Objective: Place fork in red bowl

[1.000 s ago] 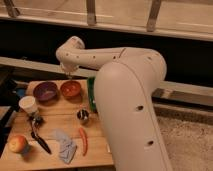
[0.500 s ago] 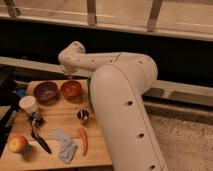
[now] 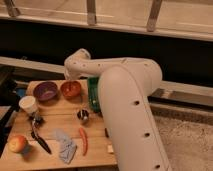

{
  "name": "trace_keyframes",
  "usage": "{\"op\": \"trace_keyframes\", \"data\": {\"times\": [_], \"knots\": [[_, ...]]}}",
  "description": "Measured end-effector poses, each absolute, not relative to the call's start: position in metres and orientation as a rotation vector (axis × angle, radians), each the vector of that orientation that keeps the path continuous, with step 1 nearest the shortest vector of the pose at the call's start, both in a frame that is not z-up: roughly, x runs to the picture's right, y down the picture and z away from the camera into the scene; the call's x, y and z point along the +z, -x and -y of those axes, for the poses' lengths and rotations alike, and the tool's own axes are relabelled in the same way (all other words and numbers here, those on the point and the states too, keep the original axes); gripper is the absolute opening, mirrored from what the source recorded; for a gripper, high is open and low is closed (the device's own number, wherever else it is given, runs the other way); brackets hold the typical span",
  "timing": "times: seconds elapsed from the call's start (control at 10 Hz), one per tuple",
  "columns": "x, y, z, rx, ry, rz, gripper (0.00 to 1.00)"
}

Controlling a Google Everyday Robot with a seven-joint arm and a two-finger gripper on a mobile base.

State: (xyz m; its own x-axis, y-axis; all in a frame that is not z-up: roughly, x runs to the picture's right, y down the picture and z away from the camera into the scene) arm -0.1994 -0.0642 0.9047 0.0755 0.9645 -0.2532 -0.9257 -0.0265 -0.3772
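The red bowl (image 3: 71, 88) sits at the back of the wooden table (image 3: 60, 125), to the right of a purple bowl (image 3: 46, 91). My white arm curls in from the right, and its tip with the gripper (image 3: 70, 76) hangs just above the red bowl's back rim. The gripper is shut, mostly hidden by the wrist. I cannot make out the fork, either at the gripper or in the bowl. A small shiny cluster (image 3: 34, 120) lies at the left of the table, too unclear to name.
On the table are a white cup (image 3: 28, 104), a small metal cup (image 3: 83, 115), a red chili pepper (image 3: 83, 140), a grey cloth (image 3: 65, 148), a black-handled tool (image 3: 41, 142) and an apple (image 3: 18, 144). My bulky arm covers the table's right side and a green object (image 3: 93, 96).
The arm's tip has moved slightly down and to the right, ending over the red bowl. The objects on the table have not moved.
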Motion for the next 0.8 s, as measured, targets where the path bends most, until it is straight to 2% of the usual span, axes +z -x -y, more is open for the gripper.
{"op": "trace_keyframes", "data": {"times": [0.2, 0.3, 0.4, 0.8], "knots": [[0.911, 0.204, 0.047, 1.523, 0.562, 0.066, 0.02], [0.915, 0.204, 0.038, 1.537, 0.595, 0.054, 0.10], [0.921, 0.199, 0.030, 1.562, 0.635, 0.045, 0.22], [0.926, 0.201, 0.017, 1.583, 0.715, 0.034, 0.61]]}}
